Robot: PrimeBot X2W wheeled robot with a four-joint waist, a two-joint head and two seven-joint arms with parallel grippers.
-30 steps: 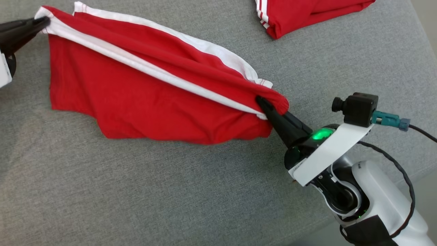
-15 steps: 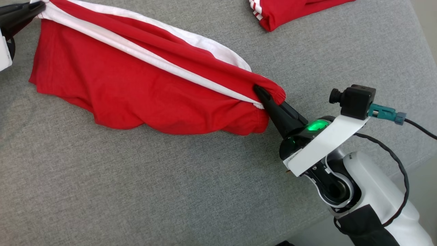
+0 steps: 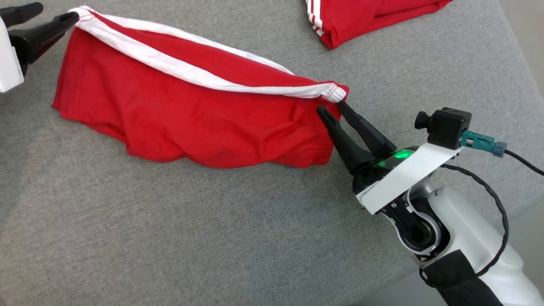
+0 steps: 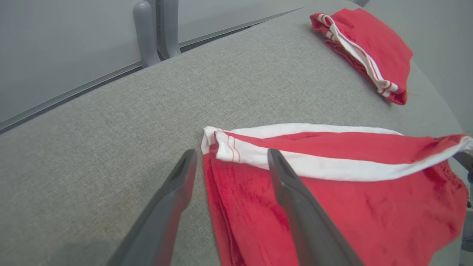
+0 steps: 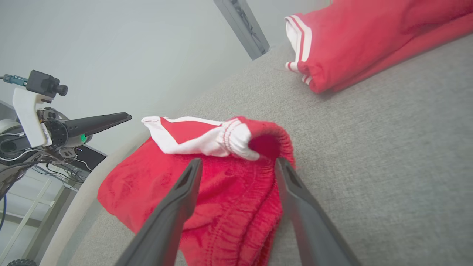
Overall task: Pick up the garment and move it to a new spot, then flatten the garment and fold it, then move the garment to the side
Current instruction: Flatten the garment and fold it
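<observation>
The garment, red shorts with a white side stripe, lies folded lengthwise on the grey fabric surface. My left gripper is open at its left end, its fingers astride the white-striped corner without pinching it. At the elastic waistband end my right gripper is open too, with its fingertips on either side of the bunched band. In the right wrist view the garment sags between my fingers, and the left gripper shows beyond it.
A second red garment with white stripes lies folded at the far right of the surface, also seen as a folded bundle in the left wrist view. The surface's right edge runs close behind my right arm. Bare grey fabric stretches in front.
Both grippers have opened and let go of the garment's two ends. The cloth has dropped flat, folded along the white stripe. The head camera has shifted slightly.
</observation>
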